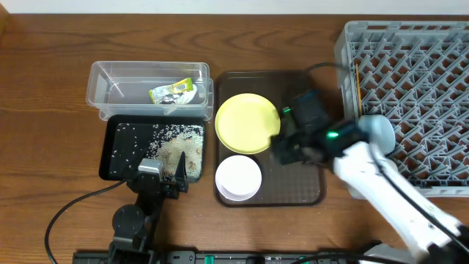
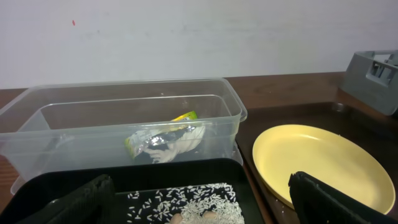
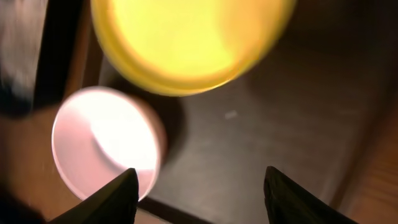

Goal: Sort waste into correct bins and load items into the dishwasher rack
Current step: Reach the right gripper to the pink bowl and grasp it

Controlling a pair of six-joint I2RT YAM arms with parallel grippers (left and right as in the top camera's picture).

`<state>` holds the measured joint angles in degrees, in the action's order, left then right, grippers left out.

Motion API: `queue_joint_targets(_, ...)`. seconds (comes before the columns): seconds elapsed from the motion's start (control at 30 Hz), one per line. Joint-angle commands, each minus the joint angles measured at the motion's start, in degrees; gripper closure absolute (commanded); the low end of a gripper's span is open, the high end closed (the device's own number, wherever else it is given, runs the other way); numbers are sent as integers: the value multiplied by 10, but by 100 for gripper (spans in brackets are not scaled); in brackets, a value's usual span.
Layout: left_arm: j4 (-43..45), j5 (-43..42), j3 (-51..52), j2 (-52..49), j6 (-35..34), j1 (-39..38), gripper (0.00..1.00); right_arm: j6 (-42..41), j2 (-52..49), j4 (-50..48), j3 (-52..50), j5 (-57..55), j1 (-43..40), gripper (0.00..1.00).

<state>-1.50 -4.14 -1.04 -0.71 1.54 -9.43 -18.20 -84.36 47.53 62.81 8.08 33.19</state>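
The green-and-yellow wrapper (image 1: pixel 174 93) (image 2: pixel 165 140) lies inside the clear tub (image 1: pixel 110 84) (image 2: pixel 37 134). White rice (image 1: pixel 179 143) (image 2: pixel 199 205) is spread in the black tray (image 1: pixel 116 158) (image 2: pixel 124 174). The yellow plate (image 1: pixel 248 122) (image 2: pixel 317 162) (image 3: pixel 186 37) and the white bowl (image 1: pixel 238 177) (image 3: pixel 106 140) sit on the dark brown serving tray (image 1: pixel 300 183). My left gripper (image 1: pixel 174 180) (image 2: pixel 202 208) is open and empty at the black tray's near edge. My right gripper (image 1: pixel 289 150) (image 3: pixel 205 199) is open and empty above the brown tray, right of the plate and bowl.
The grey dishwasher rack (image 1: pixel 418 81) (image 2: pixel 373 71) stands at the right. Thin chopsticks (image 1: pixel 357 88) show along its left side. A pale round object (image 1: pixel 377 130) sits at the rack's front left, partly hidden by my right arm.
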Motion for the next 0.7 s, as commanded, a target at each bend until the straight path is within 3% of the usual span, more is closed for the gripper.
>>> queue_joint_targets(0.0, -21, -8, 8, 1, 4, 3, 9, 44, -45, -2, 1, 8, 54, 40)
queue_joint_targets(0.2, -21, -8, 8, 1, 4, 3, 9, -22, -135, -17, 1, -54, 103, 46)
queue_joint_targets(0.27, -21, -8, 8, 1, 4, 3, 9, -22, -162, -32, 1, -44, 109, 58)
queue_joint_targets(0.33, -21, -8, 8, 1, 4, 3, 9, -24, -183, -34, 1, -42, 111, 84)
queue_joint_targets(0.4, -21, -8, 8, 1, 4, 3, 9, -27, -187, -26, 1, -42, 110, 95)
queue_joint_targets(0.67, -21, -8, 8, 1, 4, 3, 9, -28, -126, -14, 1, -98, 101, 99)
